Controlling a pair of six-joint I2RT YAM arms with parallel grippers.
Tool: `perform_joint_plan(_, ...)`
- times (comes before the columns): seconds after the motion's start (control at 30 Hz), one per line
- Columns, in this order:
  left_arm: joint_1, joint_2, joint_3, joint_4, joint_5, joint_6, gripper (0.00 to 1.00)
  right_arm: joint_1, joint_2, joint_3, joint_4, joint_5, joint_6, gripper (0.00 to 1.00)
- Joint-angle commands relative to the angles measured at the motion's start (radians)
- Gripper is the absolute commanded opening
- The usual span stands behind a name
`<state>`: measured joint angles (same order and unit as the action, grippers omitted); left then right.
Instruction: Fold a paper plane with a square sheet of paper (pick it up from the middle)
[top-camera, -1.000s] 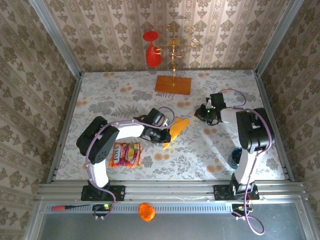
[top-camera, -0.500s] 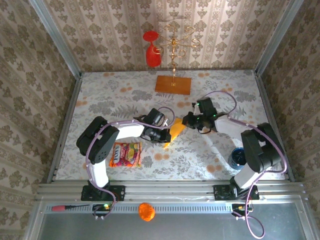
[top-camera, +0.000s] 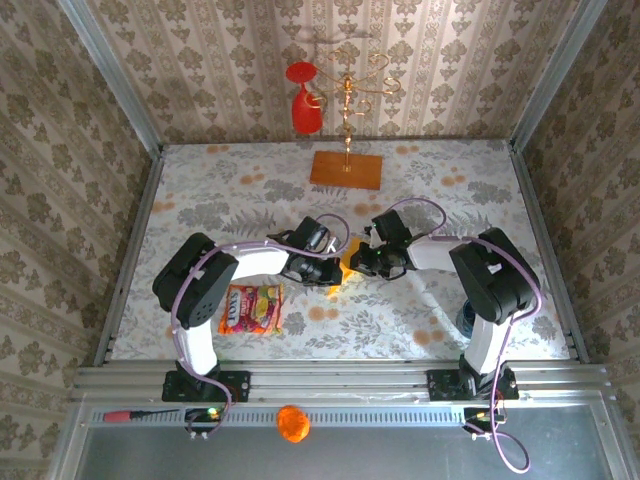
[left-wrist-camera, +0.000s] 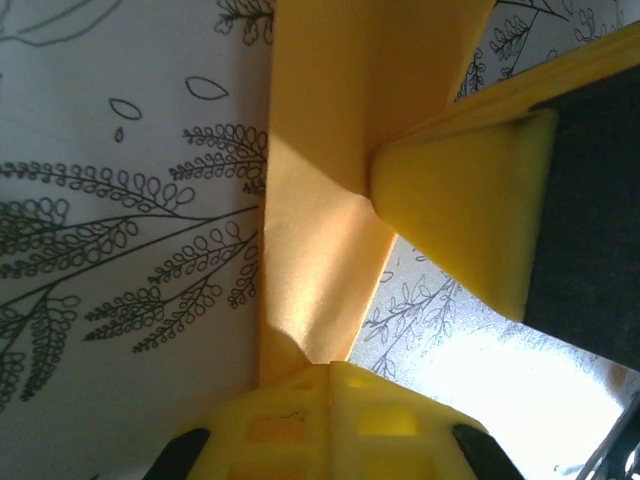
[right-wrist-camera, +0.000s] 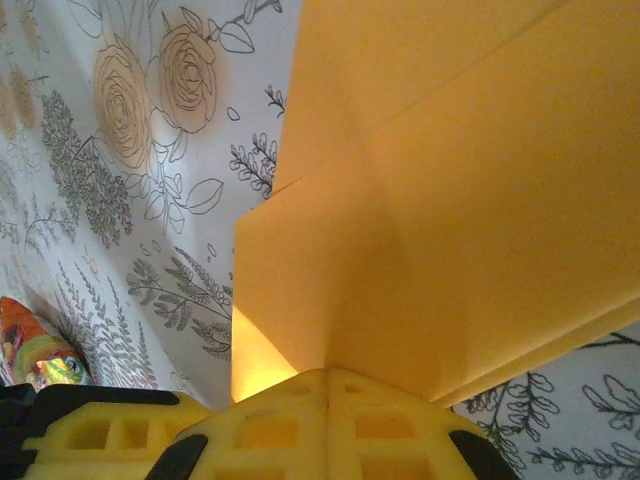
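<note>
Two black robot arms meet over the middle of the white table with a grey and orange flower pattern (top-camera: 230, 190). Between them is the folded yellow-orange paper plane (top-camera: 347, 262); from above the two claws cover most of it. The left gripper (top-camera: 328, 270) reaches it from the left side and the right gripper (top-camera: 362, 260) from the right side, with their tips very near each other.

In the left wrist view the yellow fingers (left-wrist-camera: 290, 420) are pressed together, and the paper comes out between the tips as a narrow creased strip. This claw is clamped on the paper plane. One yellow finger of the right gripper touches the strip's right edge.

In the right wrist view the fingers are together too. A wide folded part of the paper spreads out from the tips, so this claw is clamped on the same paper plane.

A colourful printed snack packet (top-camera: 251, 307) lies flat beside the left arm, apart from the paper. A brownish-orange rectangular board (top-camera: 346, 169) with a gold stand (top-camera: 348, 95) is at the far edge.
</note>
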<state>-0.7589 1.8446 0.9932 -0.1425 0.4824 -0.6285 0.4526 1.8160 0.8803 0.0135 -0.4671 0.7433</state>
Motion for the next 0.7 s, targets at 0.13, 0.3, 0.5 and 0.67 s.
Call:
perform_joint_plan(0.13, -0.023, -0.082, -0.01, -0.04, 0.017, 0.003, 0.04, 0.001, 0.043, 0.015, -0.04, 0.026, -0.042, 0.0)
perform_joint_plan(0.3, -0.024, -0.081, -0.053, -0.063, 0.003, 0.008, 0.04, -0.003, 0.044, 0.03, -0.057, 0.032, -0.062, 0.0)
perform_joint_plan(0.5, -0.021, -0.07, -0.083, -0.06, -0.013, 0.0, 0.03, -0.008, 0.042, 0.037, -0.064, 0.021, -0.08, 0.0)
perform_joint_plan(0.67, -0.017, -0.054, -0.098, -0.042, -0.014, -0.007, 0.02, -0.005, 0.006, 0.034, -0.029, -0.04, -0.094, 0.0)
